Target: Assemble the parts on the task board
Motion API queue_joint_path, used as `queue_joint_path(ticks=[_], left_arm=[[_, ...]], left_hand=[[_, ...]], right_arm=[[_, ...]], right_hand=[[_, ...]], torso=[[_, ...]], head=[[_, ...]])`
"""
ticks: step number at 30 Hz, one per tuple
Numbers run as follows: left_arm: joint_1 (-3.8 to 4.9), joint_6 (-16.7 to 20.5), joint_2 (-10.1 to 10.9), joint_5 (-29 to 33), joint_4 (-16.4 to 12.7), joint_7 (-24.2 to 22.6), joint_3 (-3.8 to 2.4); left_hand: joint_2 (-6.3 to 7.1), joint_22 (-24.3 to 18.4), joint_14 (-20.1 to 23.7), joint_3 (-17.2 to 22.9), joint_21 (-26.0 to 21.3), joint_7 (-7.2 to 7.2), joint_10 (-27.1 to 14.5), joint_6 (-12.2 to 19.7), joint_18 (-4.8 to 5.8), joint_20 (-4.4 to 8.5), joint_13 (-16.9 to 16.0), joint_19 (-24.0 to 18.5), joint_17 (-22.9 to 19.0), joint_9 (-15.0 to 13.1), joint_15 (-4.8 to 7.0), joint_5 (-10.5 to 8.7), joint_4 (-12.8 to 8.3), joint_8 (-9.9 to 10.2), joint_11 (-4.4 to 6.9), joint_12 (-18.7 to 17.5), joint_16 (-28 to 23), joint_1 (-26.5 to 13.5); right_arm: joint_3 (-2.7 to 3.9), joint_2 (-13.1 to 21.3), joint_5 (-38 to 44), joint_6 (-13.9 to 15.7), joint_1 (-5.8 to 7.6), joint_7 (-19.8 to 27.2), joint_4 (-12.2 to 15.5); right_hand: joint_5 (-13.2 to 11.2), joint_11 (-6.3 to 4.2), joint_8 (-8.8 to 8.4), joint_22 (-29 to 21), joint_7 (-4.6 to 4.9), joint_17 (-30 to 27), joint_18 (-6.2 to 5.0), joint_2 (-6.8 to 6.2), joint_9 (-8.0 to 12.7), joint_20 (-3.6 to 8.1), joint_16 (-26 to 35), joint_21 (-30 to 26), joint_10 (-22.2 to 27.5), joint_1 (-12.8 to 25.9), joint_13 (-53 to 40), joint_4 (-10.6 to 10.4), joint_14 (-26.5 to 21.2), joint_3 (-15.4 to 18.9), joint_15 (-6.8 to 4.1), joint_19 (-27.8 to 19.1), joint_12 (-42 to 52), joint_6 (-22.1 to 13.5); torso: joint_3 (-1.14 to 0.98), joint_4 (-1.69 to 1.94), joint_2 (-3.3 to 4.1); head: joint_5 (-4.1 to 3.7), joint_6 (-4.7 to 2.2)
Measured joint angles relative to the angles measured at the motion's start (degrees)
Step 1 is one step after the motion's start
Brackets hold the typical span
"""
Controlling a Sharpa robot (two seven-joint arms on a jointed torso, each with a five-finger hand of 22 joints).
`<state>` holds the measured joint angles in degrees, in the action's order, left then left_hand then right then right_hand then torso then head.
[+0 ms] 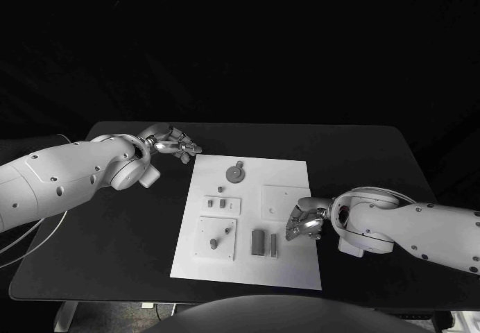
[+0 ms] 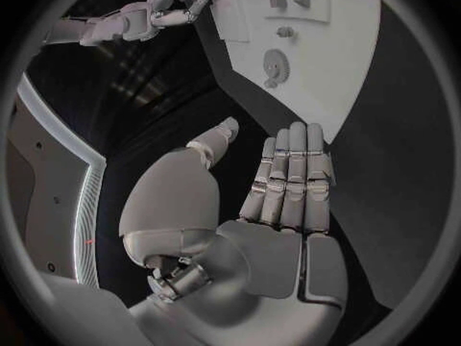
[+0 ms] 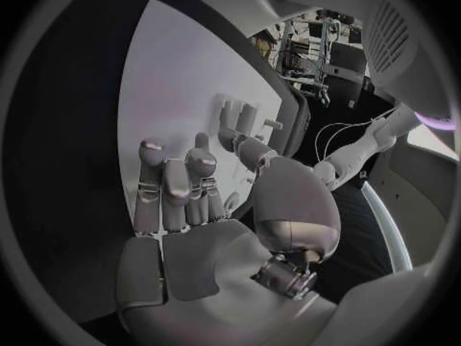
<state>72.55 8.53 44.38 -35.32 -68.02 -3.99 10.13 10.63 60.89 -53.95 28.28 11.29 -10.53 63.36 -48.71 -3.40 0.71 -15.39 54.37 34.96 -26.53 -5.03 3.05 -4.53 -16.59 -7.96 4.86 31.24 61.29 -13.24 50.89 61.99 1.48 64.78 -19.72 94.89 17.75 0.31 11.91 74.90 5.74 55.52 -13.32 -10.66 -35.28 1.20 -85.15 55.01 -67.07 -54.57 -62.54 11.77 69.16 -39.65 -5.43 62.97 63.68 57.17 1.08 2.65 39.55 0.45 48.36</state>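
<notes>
Black table (image 1: 120,229), matte top, rectangular with rounded corners. One item lies directly on it: the white task board (image 1: 285,274), flat, at about mid-table, its long sides running away from the robot, slightly skewed against the table edges. Bare black surface shows on both sides of the board and beyond its far edge. In the left wrist view the board's (image 2: 350,77) edge lies against the dark tabletop (image 2: 384,177).

Both arms have smooth white rounded shells with small dark screw holes, each ending in a silver segmented robot hand, left (image 1: 172,142) and right (image 1: 305,222), with a thin pale cable (image 1: 30,239) by the left arm.
</notes>
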Motion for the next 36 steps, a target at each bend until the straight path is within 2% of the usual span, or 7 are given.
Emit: queue_joint_path(ticks=[4,9,14,20,23,36], left_arm=[[0.0,0.02,0.01,-0.01,-0.04,-0.03,0.0],[0.0,0.02,0.01,-0.02,-0.08,-0.05,0.0],[0.0,0.02,0.0,-0.02,-0.08,-0.05,0.0],[0.0,0.02,-0.02,-0.03,-0.07,-0.06,0.0],[0.0,0.01,0.01,-0.03,-0.06,-0.06,0.0],[0.0,0.0,-0.02,-0.04,-0.05,-0.03,0.0]], left_hand=[[0.0,0.0,0.0,0.0,-0.04,0.0,0.0,0.0,0.02,0.0,-0.03,0.0,0.0,0.0,0.0,0.0,0.0,0.0,0.0,0.0,0.0,0.0],[0.0,0.0,0.0,0.0,-0.22,0.0,0.0,0.0,0.04,0.0,-0.05,0.0,0.05,0.0,0.0,0.0,0.0,0.0,0.0,0.0,0.0,0.0],[0.0,-0.01,-0.13,0.0,-0.22,0.0,0.0,0.0,0.08,0.0,-0.05,0.0,0.05,0.0,0.13,0.0,0.0,0.0,0.0,0.0,0.0,0.0],[0.0,0.05,-0.22,0.0,-0.22,0.0,0.0,0.0,0.3,0.0,-0.04,0.0,0.11,0.0,0.22,0.0,0.0,0.0,0.0,0.0,0.0,0.0],[0.0,0.05,-0.22,0.0,-0.22,0.0,0.0,0.0,0.31,0.0,-0.04,0.0,0.1,0.0,0.22,0.0,0.0,0.0,0.0,0.0,0.0,0.0],[0.0,0.04,-0.21,0.0,-0.22,0.0,0.0,0.0,0.35,0.0,-0.04,0.0,0.17,0.0,0.22,0.0,0.0,0.0,0.0,0.0,-0.22,0.0]], right_arm=[[0.0,0.26,4.78,4.25,0.0,5.54,0.3],[0.01,0.38,9.57,8.63,-0.11,10.89,0.36],[0.02,0.11,13.5,11.78,-1.22,14.09,-0.03],[-0.05,-0.74,16.3,12.93,-2.52,15.62,-0.44],[-0.06,-0.91,17.15,12.97,-2.7,15.97,-0.58],[-0.09,-2.18,18.65,12.45,-3.63,16.39,-1.16]], right_hand=[[-0.23,0.21,0.0,0.0,0.14,-0.44,0.0,1.63,-0.17,0.0,0.25,0.0,0.21,-3.54,-0.07,2.48,-0.31,0.31,0.31,0.0,0.23,-0.2],[-0.23,0.21,0.0,0.0,0.14,-0.57,0.0,2.13,-0.17,0.0,0.28,0.0,0.21,-5.14,-0.07,3.57,-0.34,0.5,0.34,0.0,0.23,-0.39],[-0.23,0.21,0.0,0.0,0.22,-0.57,0.0,1.92,-0.04,-0.21,0.28,0.0,0.21,-5.33,-0.07,3.57,-0.35,0.5,0.35,-0.21,0.23,-0.48],[-0.23,0.21,0.34,0.0,0.29,-0.69,0.01,2.14,-0.05,-0.21,0.28,0.0,0.21,-5.71,0.08,3.72,-0.41,0.66,0.41,-0.21,0.22,-0.56],[-0.23,0.21,0.57,0.0,0.54,-0.69,0.0,2.14,0.01,-0.21,0.28,0.0,0.21,-5.71,0.13,3.61,-0.41,0.77,0.42,-0.22,0.22,-0.33],[-0.23,-0.01,0.96,0.0,0.46,-0.69,0.0,2.98,0.43,-0.41,0.28,-0.22,0.0,-4.86,0.52,0.95,-0.42,1.54,0.46,-0.41,0.22,0.4]], torso=[[-0.01,-0.02,0.0],[-0.03,-0.03,0.01],[-0.02,-0.04,0.01],[-0.01,-0.01,0.02],[-0.01,0.03,0.02],[0.02,0.03,0.02]], head=[[-0.04,-0.07],[-0.1,-0.1],[-0.18,-0.07],[-0.21,0.03],[-0.18,0.12],[-0.07,0.45]])
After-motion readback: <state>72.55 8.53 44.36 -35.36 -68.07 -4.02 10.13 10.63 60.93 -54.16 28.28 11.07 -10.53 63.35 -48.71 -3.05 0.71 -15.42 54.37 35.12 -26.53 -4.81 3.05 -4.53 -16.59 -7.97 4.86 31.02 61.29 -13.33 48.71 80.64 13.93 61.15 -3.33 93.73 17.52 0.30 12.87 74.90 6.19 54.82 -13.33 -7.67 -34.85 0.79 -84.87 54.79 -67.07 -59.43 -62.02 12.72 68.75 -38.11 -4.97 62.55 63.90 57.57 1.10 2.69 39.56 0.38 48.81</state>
